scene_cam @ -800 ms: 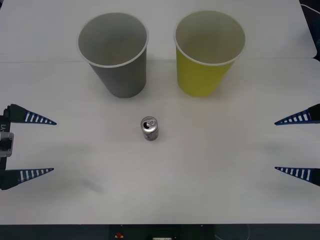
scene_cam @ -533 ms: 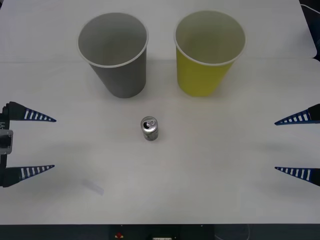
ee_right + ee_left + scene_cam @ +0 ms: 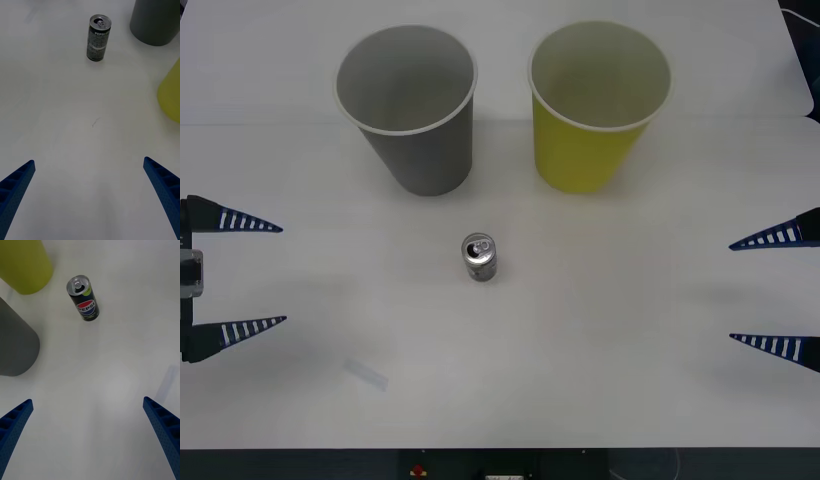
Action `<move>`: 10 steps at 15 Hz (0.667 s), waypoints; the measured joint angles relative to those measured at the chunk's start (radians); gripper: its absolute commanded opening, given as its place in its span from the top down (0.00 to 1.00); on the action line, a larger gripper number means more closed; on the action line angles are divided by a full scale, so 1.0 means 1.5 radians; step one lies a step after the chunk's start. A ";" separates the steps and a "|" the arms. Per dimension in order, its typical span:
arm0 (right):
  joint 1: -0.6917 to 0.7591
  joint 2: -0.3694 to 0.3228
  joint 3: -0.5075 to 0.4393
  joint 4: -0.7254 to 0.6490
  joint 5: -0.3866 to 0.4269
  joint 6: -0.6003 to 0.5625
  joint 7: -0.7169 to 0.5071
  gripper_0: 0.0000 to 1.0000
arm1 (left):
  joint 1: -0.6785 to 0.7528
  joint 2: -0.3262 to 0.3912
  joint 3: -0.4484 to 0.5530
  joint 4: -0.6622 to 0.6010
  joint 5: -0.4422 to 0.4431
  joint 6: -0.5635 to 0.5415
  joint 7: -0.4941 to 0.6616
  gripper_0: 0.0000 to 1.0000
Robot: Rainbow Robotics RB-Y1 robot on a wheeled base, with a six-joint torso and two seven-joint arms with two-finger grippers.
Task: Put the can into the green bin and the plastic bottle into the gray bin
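Note:
The can [image 3: 479, 258] stands upright in the middle of the white table, pull-tab up; it is a dark Pepsi can [image 3: 84, 299] and also appears in the right wrist view [image 3: 98, 37]. Behind it stand the gray bin [image 3: 405, 110] on the left and the green bin [image 3: 595, 110] on the right, both upright. My left gripper [image 3: 282, 274] hangs open at the left edge, well clear of the can. My right gripper [image 3: 732, 292] hangs open at the right edge, somewhat farther from it. The plastic bottle is out of view.
A faint clear strip [image 3: 366, 375] lies flat on the table near the front left. The table's front edge [image 3: 500, 448] runs along the bottom. Wide bare table [image 3: 610, 300] separates the can from each gripper.
My left gripper has drifted slightly toward the far side and the left edge, still open. The can, both bins and the right gripper have not moved.

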 measured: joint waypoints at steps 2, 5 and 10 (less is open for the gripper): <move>0.000 0.000 0.000 0.000 0.000 0.000 0.000 0.00 | -0.006 -0.001 -0.033 0.024 0.026 0.016 0.003 0.00; 0.000 0.000 0.000 0.000 0.000 0.000 0.000 0.00 | -0.051 -0.010 -0.108 0.099 0.088 0.019 0.002 0.00; 0.000 0.000 0.000 0.000 0.000 0.000 0.000 0.00 | -0.123 -0.055 -0.204 0.204 0.164 0.021 -0.008 0.00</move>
